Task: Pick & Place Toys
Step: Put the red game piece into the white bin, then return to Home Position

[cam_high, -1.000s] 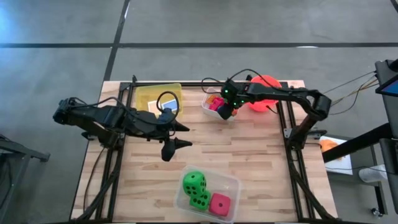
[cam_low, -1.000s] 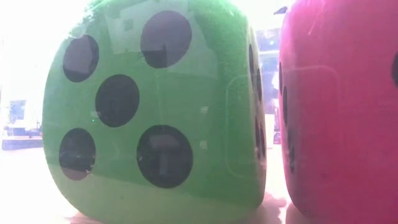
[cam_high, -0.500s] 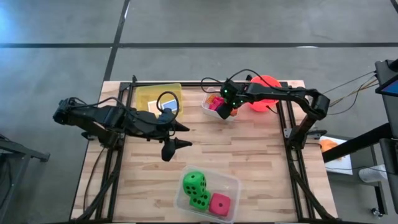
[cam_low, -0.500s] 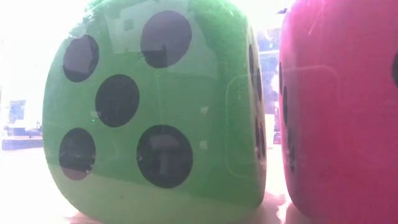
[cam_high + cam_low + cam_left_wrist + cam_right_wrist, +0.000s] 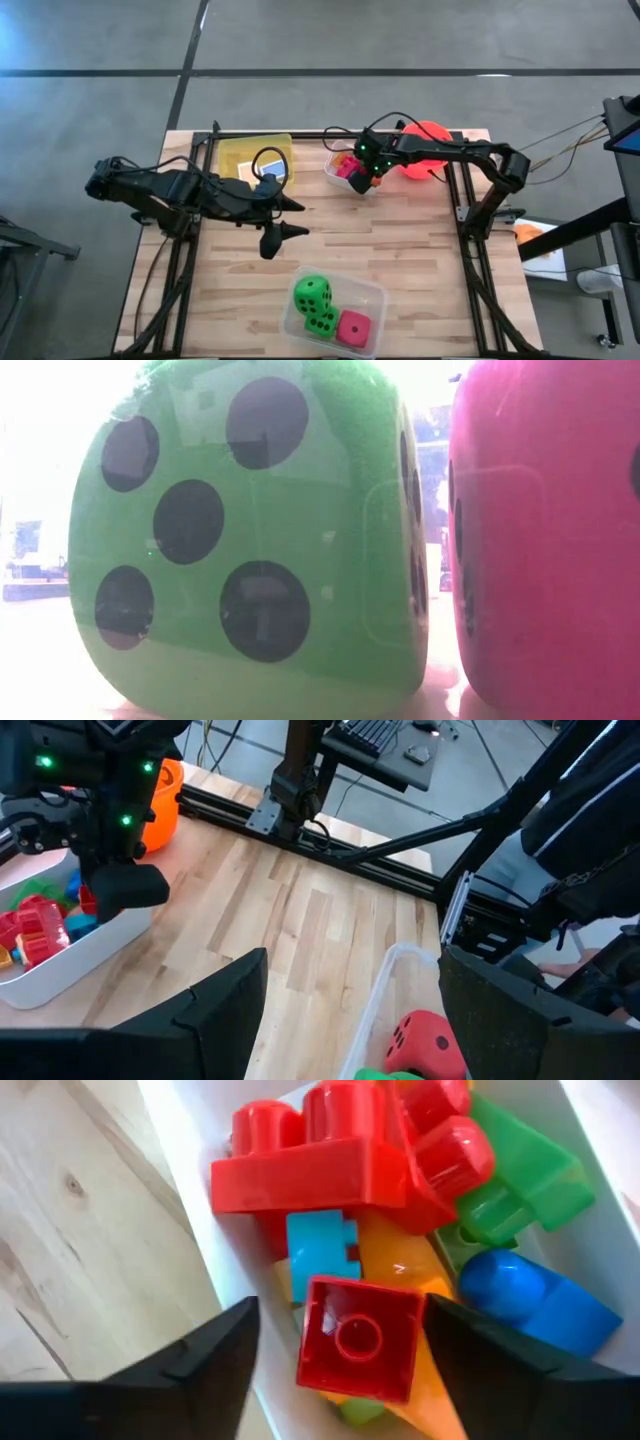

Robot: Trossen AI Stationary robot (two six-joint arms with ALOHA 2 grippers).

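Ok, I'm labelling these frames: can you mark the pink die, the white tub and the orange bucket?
pink die (image 5: 353, 328): high view, on its top face.
white tub (image 5: 75, 952): left wrist view, on its outer side wall.
orange bucket (image 5: 430, 133): high view, on its visible top.

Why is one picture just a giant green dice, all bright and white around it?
In the low view, the green dice and pink dice sit right against the camera, filling the picture, and light behind washes the background white. In the right wrist view, the red block is sharp, while the high view shows the whole table evenly lit.
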